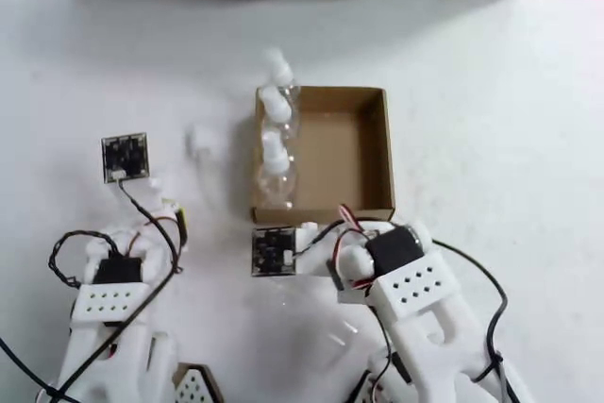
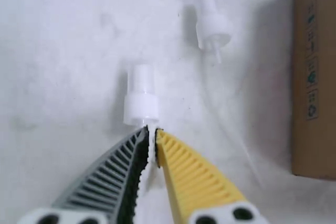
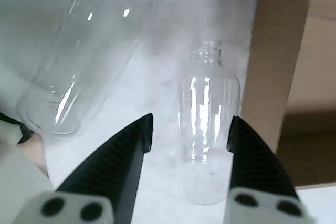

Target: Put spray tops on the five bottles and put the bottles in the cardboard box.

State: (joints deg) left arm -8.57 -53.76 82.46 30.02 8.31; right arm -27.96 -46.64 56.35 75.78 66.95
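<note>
High view, cardboard box (image 1: 387,153): sits open in the middle of the white table (image 1: 491,92), just ahead of the two arms.
Box contents: three capped bottles (image 1: 275,162) lie end to end along one side wall, each with a white spray top on; the farthest one pokes out over the far rim. Brown floor shows beside them.
Uncapped bottle (image 3: 209,129): clear, with a bare neck, lying on the table outside the box, close along its outer wall.
Second clear bottle (image 3: 89,51): also lying on the table, near the first and angled away from it; its neck cannot be seen.
Loose spray top (image 2: 212,24): on its side on the table, between the left arm and the box.
Left gripper (image 2: 151,132): low over the table, grey and yellow fingers pinched on the thin lower stem of the held spray top (image 2: 140,95), whose head points away from the wrist.
Right gripper (image 3: 191,124): just short of the box's near wall, angled down, black fingers spread wide to either side of the uncapped bottle, not touching it.
</note>
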